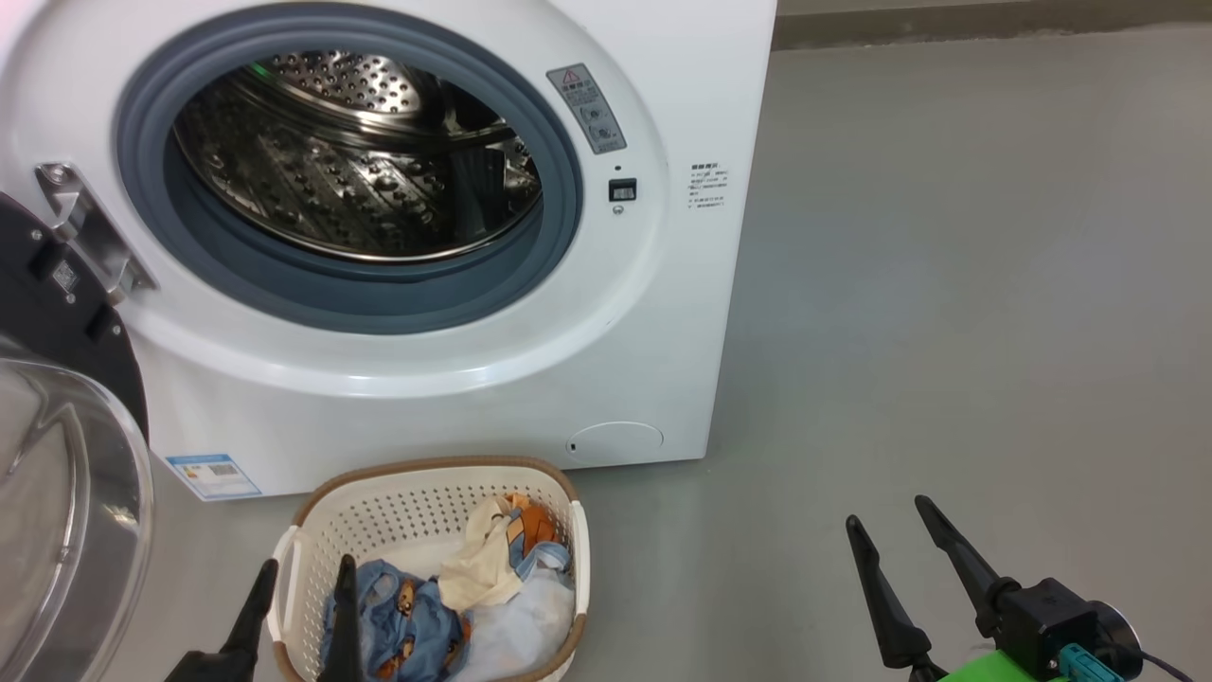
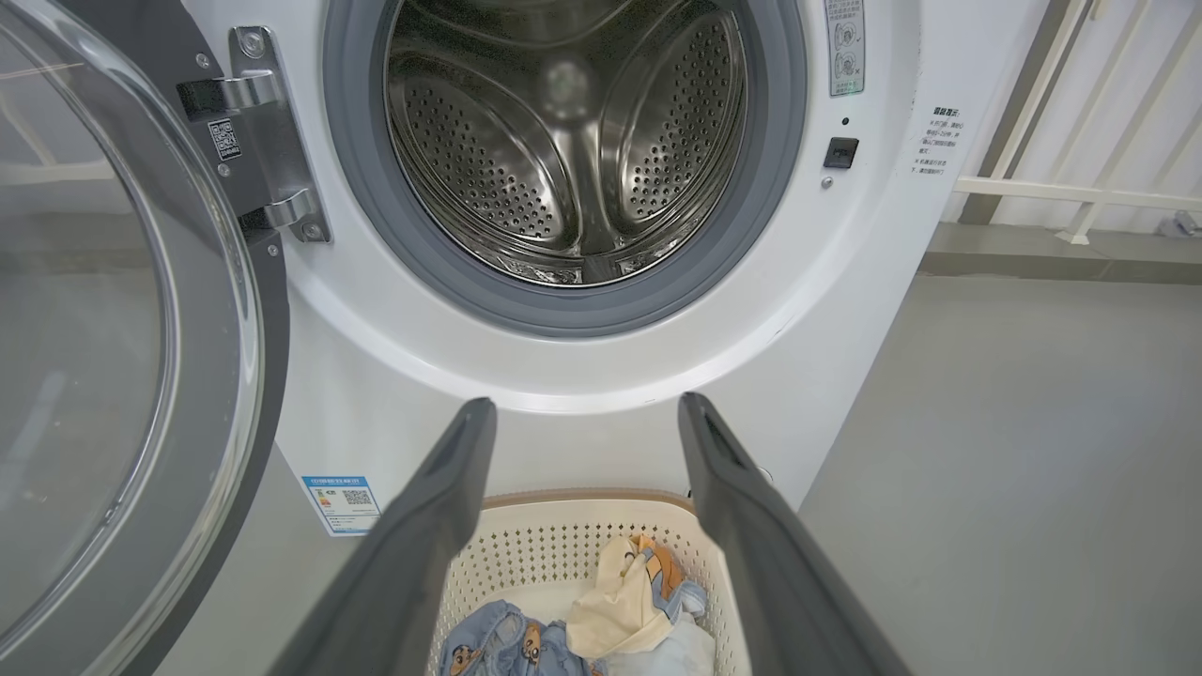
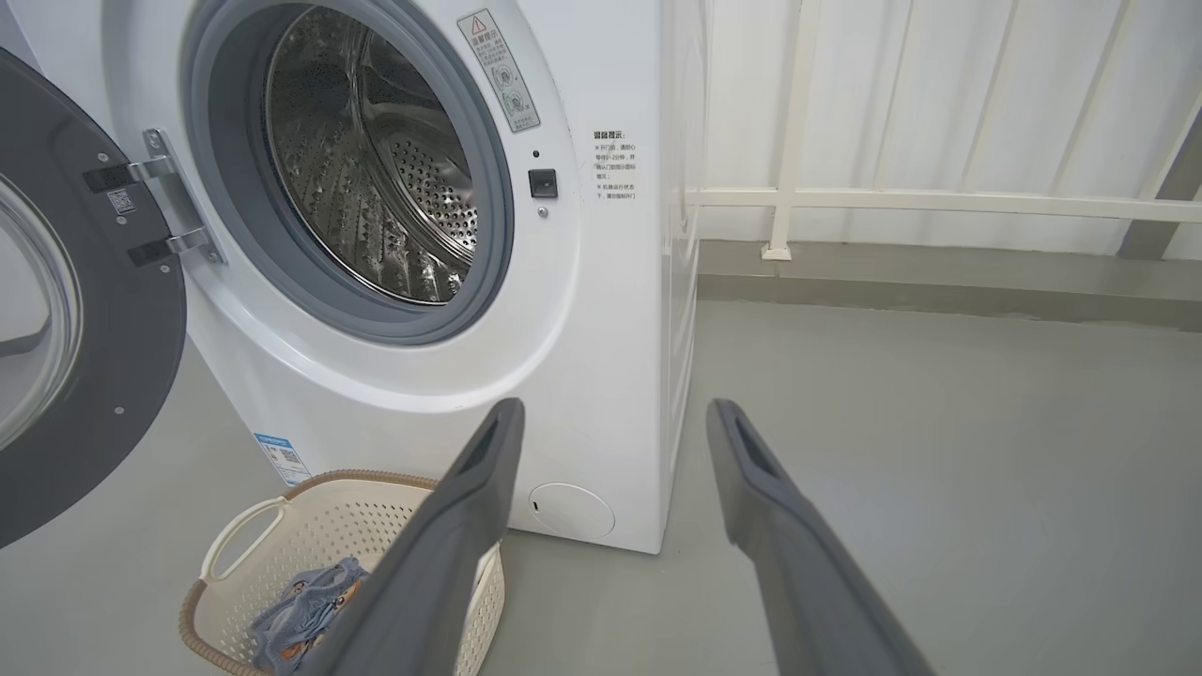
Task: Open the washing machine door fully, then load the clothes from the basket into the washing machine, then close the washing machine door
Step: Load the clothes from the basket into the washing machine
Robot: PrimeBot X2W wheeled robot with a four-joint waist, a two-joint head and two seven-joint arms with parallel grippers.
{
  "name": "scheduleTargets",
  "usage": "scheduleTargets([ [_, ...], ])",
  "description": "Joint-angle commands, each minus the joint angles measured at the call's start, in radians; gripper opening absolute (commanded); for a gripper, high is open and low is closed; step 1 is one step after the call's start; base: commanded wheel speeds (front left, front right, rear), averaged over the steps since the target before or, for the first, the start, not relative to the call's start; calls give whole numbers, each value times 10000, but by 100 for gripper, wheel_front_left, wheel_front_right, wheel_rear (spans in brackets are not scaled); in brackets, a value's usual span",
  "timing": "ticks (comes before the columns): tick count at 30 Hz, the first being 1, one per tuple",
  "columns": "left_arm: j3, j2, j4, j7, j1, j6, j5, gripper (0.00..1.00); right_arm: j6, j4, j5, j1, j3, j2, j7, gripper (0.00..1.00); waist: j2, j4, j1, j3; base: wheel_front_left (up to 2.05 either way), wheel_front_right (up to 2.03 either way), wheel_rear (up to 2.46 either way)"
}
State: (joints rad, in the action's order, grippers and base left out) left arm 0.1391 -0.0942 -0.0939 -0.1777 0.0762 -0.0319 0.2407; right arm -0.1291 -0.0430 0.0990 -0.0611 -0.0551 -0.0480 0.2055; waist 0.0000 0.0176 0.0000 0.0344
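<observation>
The white washing machine (image 1: 454, 379) has its black door (image 1: 57, 455) swung wide to the left, its glass bowl bulging outward, and the steel drum (image 1: 360, 161) stands bare. On the floor before it sits the cream basket (image 1: 417, 511) holding the clothes (image 1: 473, 597): blue bear-print fabric, a cream piece and a pale piece. My left gripper (image 1: 303, 583) is open, hovering over the basket's near left rim; between its fingers (image 2: 441, 526) in the left wrist view lie the clothes (image 2: 601, 620). My right gripper (image 1: 890, 530) is open, off to the right over bare floor, and the basket (image 3: 310, 535) shows at lower left of its wrist view.
Grey floor (image 1: 947, 284) stretches to the right of the machine. A white railing (image 3: 939, 202) and pale wall stand behind it. The open door (image 3: 66, 310) takes up the room left of the basket.
</observation>
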Motion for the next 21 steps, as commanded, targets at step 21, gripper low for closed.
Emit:
scheduleTargets([
  [21,321,125,-3439,-507,-3265,605,386,100,-16,638,-8,1662,-652,-22,183,100,0,-175,0,2794,0,0,0],
])
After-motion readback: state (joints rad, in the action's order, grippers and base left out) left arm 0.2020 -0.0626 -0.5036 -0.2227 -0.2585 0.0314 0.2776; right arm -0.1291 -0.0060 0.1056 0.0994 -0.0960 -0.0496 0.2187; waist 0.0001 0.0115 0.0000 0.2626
